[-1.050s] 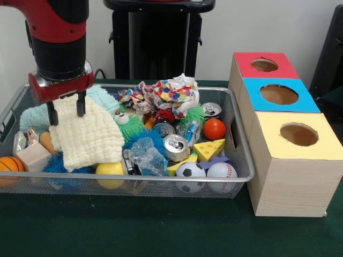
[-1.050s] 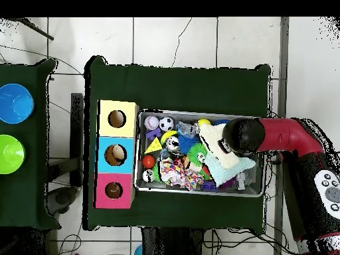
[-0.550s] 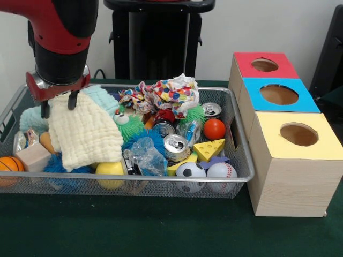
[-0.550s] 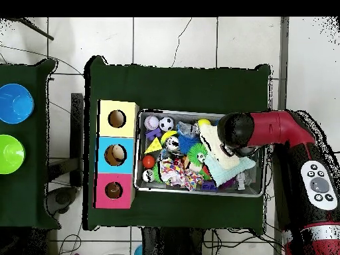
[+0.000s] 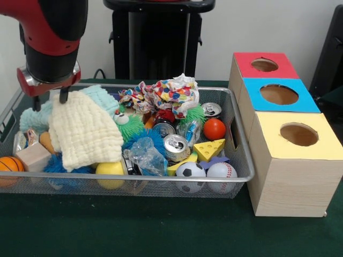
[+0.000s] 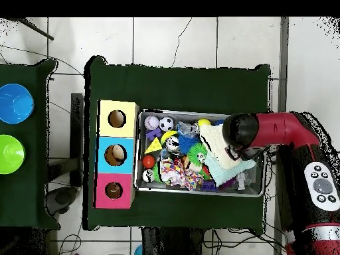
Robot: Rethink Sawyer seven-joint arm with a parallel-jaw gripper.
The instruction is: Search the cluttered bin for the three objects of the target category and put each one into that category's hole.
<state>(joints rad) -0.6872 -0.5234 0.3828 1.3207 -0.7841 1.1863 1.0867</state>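
Gripper (image 5: 50,99): I see it raised over the left end of the wire bin (image 5: 161,184) in the front view, its two dark fingertips (image 5: 64,97) spread, one at the top corner of the cream cloth (image 5: 83,131); whether they pinch the cloth I cannot tell.
Cream cloth: I read it as draped over the pile at the bin's left end, partly covering a pale turquoise fuzzy cloth (image 5: 102,96) and a blue spiky toy (image 5: 56,163).
Patterned cloth (image 5: 161,95): crumpled, multicoloured dots, at the bin's far side near the middle.
Balls: I count an orange ball (image 5: 214,129), a soccer ball (image 5: 191,170) and a baseball (image 5: 222,171) at the right end; a small basketball (image 5: 9,164) at the left end.
Cans: I note one silver can (image 5: 176,147) mid-bin, another (image 5: 211,110) toward the far right corner.
Sorting box: just right of the bin, with a red hole top (image 5: 264,65), a blue one (image 5: 279,95) and a yellow one (image 5: 299,134).
Overhead view: I place the gripper head (image 6: 240,133) above the cloth end of the bin, away from the box.
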